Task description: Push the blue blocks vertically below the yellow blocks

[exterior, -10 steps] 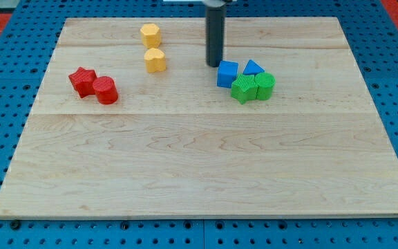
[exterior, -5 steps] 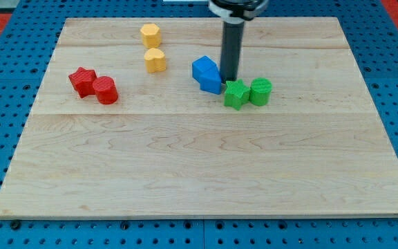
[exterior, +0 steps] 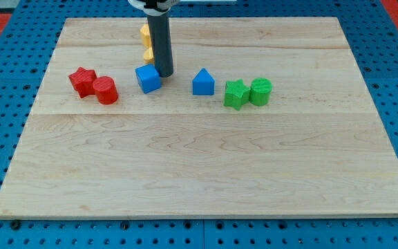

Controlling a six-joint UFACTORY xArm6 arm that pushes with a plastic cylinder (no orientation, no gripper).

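My tip (exterior: 166,74) is resting on the wooden board (exterior: 206,173) with nothing held, since it is a bare rod with no jaws to open or close, and it is sitting just at the view's right upper corner of the blue cube (exterior: 147,78), touching it or nearly so. Taking that cube as the landmark, the 2 yellow blocks (exterior: 145,43) are lying directly toward the view's top of it, partly hidden behind the rod, so this cube is looking already placed below them. The blue triangular block (exterior: 202,82) is lying well to the cube's right at about the same height, and this is the relation the next push is turning on: it needs driving leftward from its right side. Beyond it, 2 green blocks (exterior: 248,92) are sitting just right of the triangle, and 2 red blocks (exterior: 93,85) are lying left of the cube.
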